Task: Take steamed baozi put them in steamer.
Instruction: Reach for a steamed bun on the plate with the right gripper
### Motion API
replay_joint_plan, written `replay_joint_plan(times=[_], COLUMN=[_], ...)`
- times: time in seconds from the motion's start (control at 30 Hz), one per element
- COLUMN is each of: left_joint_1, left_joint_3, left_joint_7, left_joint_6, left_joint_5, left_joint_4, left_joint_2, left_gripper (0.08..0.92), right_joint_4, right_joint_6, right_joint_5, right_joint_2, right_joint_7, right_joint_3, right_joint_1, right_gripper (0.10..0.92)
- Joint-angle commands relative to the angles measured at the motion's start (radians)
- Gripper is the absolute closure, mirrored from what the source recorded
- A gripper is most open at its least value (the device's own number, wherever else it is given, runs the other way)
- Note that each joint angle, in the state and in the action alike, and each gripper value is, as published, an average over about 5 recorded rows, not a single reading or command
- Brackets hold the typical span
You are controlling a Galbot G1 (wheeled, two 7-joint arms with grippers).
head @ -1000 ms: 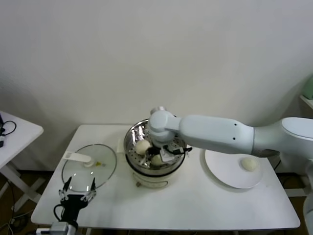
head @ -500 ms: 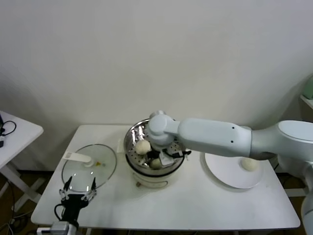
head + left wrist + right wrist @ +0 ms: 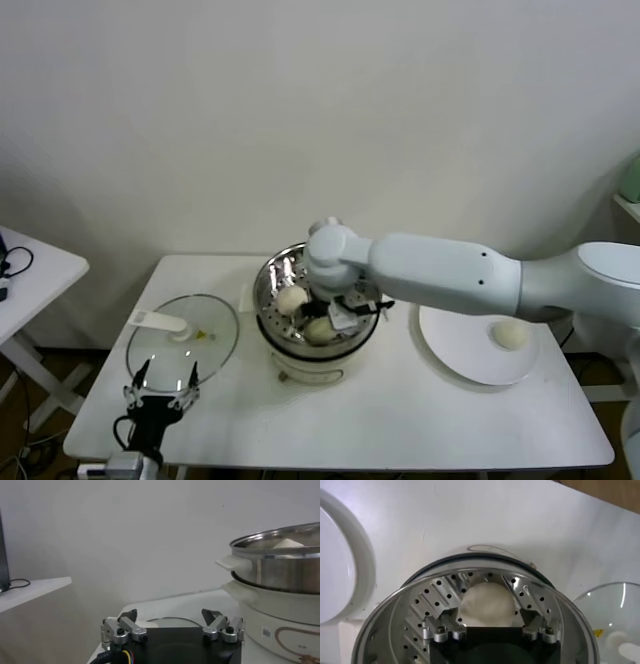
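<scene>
The steamer (image 3: 283, 352) stands mid-table, a shiny steel pot with a perforated tray (image 3: 415, 612) on a cream base. My right gripper (image 3: 336, 314) reaches down into it. In the right wrist view this gripper (image 3: 487, 617) is open, its fingers (image 3: 444, 619) standing either side of a cream baozi (image 3: 487, 605) that rests on the tray. From the head view this baozi (image 3: 319, 328) lies near the pot's front, and a second baozi (image 3: 292, 298) sits at its left. A third baozi (image 3: 509, 335) remains on the white plate (image 3: 462, 352). My left gripper (image 3: 160, 386) is parked, open, at the table's front left.
The round glass lid (image 3: 182, 342) with a white handle lies left of the steamer, just beyond my left gripper (image 3: 170, 614). The steamer's steel wall (image 3: 282, 572) rises close by in that wrist view. A small side table (image 3: 30, 275) stands at far left.
My right gripper's jaws have spread wide inside the steamer and let go of the baozi, which now rests on the tray. The left arm has not moved.
</scene>
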Motion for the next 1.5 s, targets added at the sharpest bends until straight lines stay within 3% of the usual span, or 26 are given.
replay_joint_plan(times=[0.03, 0.33, 0.6, 0.8, 1.17, 1.5], left_joint_1=[0.001, 0.005, -0.020, -0.027, -0.031, -0.020], left_joint_3=[-0.001, -0.007, -0.003, 0.005, 0.016, 0.009], left_joint_7=[0.001, -0.001, 0.006, 0.006, 0.009, 0.011], left_joint_6=[0.000, 0.000, -0.010, -0.012, -0.009, -0.011], left_joint_5=[0.001, -0.007, -0.077, -0.073, -0.064, -0.056], left_joint_4=[0.000, 0.006, -0.008, -0.003, -0.008, -0.010], left_joint_2=[0.003, 0.022, 0.033, 0.031, 0.026, 0.027], left_gripper=[0.177, 0.177, 0.177, 0.177, 0.177, 0.177], right_joint_4=[0.002, -0.019, -0.070, -0.142, -0.283, -0.467], right_joint_6=[0.016, -0.030, -0.416, -0.582, -0.620, -0.543], right_joint_5=[0.049, 0.211, 0.637, 0.775, 0.606, 0.328], right_joint_2=[-0.030, -0.134, -0.344, -0.537, -0.743, -0.677], right_joint_7=[-0.010, -0.031, -0.039, -0.037, -0.028, -0.027], right_joint_3=[0.028, 0.032, -0.167, -0.204, 0.098, 0.413], right_joint_1=[0.043, 0.195, 0.365, 0.348, -0.046, -0.380], right_gripper=[0.203, 0.203, 0.203, 0.203, 0.203, 0.203])
